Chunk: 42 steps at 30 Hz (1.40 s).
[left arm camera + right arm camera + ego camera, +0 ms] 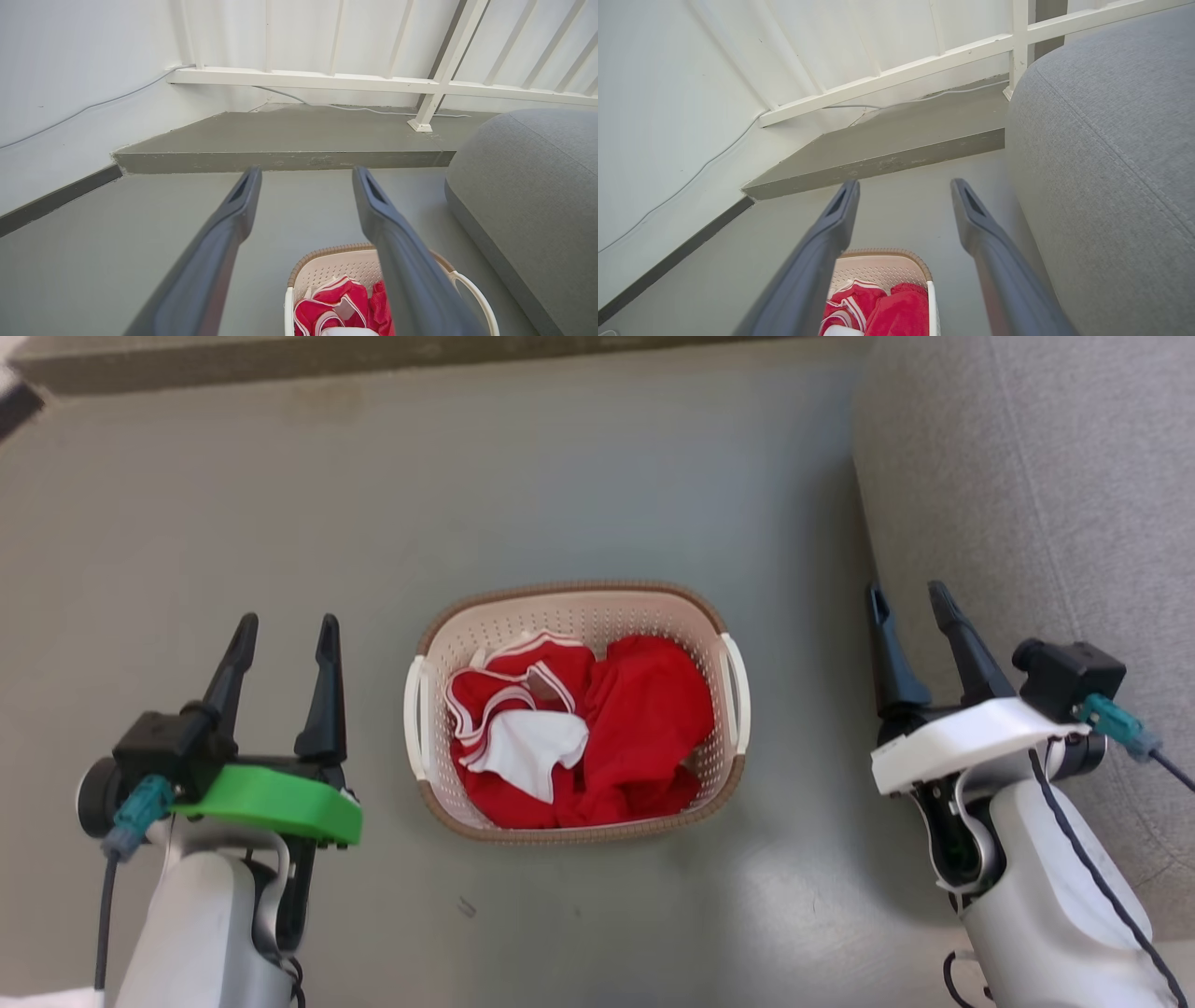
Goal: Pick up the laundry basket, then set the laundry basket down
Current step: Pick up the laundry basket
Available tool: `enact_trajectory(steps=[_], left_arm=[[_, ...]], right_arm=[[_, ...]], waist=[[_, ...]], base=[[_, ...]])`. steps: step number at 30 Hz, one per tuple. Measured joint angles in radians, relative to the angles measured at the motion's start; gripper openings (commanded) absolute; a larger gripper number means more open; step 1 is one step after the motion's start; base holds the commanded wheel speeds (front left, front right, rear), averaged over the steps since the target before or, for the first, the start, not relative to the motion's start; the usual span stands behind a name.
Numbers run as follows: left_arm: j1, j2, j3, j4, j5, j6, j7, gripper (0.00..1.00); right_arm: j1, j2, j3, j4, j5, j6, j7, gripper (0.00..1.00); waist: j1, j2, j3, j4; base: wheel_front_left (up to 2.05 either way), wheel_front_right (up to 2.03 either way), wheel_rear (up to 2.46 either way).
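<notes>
1. Cream plastic with a brown rim: the laundry basket (579, 616) sits on the grey floor (280, 504), midway between the two arms, with red and white clothes (644, 709) heaped inside.
2. The left gripper (288, 623) hovers well to the basket's left, fingers spread apart, holding nothing.
3. The right gripper (906, 590) hangs off to the right, beside the grey sofa (1027, 476), fingers parted too, empty.
</notes>
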Motion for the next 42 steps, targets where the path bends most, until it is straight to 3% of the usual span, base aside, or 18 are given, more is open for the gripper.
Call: enact_trajectory(steps=[23,42], left_arm=[[-0.249,0.003,-0.022,0.265,-0.048,-0.007,0.006,1.00],[-0.470,0.001,-0.101,0.485,-0.089,-0.008,0.066,1.00]], right_arm=[[-0.265,0.000,0.034,0.232,0.004,-0.009,0.004,1.00],[-0.482,-0.002,0.132,0.432,0.125,-0.012,0.041,1.00]], waist=[[0.0001,0.0000,0.257,0.012],[0.0000,0.0000,0.452,0.026]], base=[[0.00,0.00,0.00],[0.00,0.00,0.00]])
